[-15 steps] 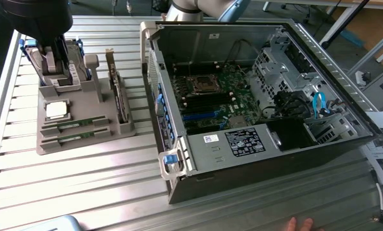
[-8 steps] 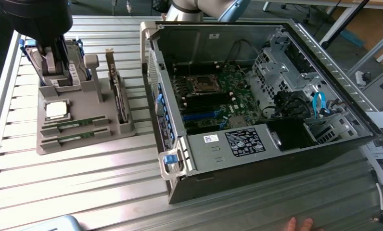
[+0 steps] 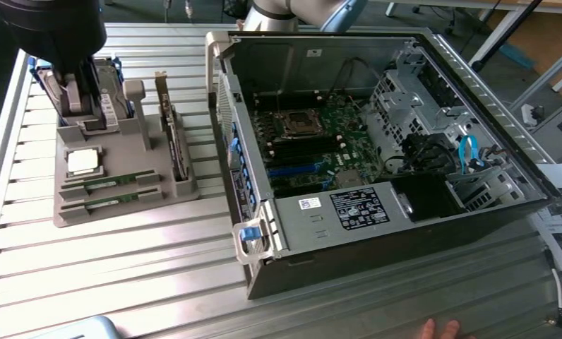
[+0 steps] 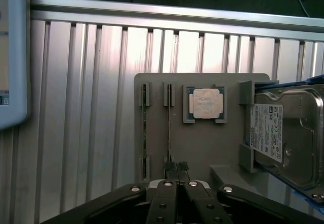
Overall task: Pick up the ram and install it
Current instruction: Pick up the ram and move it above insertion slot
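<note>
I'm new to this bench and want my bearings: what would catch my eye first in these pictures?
The open computer case dominates the exterior view's right, its motherboard laid bare. On the exterior view's left, a grey holder carries two ram sticks, a processor chip and a hard drive. The gripper, shut, is nearest the end of one of them.

— What sort of place is this?
— A robotics lab or workshop bench. The table (image 3: 121, 268) is ribbed aluminium, and a robot arm (image 3: 281, 10) rises behind an open PC case (image 3: 309, 219).
— What else shows it?
— The bare motherboard (image 3: 323, 134) inside the case, and a grey tray (image 3: 173, 189) with loose parts set in it: a CPU (image 4: 206, 104), ram sticks (image 3: 109, 181), a hard drive (image 4: 288, 133).
</note>
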`<action>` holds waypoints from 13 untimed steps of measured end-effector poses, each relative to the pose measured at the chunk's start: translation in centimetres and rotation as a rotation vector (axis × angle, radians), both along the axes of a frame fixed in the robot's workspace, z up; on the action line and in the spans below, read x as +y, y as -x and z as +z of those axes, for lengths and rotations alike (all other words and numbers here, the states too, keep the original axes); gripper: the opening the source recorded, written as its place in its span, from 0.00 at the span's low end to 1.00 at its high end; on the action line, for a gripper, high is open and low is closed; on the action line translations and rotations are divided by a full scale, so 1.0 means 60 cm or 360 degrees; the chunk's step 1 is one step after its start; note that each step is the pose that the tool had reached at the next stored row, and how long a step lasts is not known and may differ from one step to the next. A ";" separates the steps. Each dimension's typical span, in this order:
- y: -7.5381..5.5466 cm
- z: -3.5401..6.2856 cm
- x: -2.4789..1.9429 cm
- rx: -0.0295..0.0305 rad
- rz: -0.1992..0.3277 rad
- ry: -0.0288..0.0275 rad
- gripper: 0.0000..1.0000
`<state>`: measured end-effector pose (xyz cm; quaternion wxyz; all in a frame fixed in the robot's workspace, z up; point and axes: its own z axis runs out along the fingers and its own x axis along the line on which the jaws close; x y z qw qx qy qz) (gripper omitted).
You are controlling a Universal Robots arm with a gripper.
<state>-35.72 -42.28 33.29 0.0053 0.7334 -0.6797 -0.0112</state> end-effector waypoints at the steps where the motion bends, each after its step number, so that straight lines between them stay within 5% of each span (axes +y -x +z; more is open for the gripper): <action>1: 0.000 0.000 -0.0018 0.00000 0.0000 0.00000 0.11; 13: 0.000 0.000 -0.0215 0.00000 0.0000 0.00001 0.11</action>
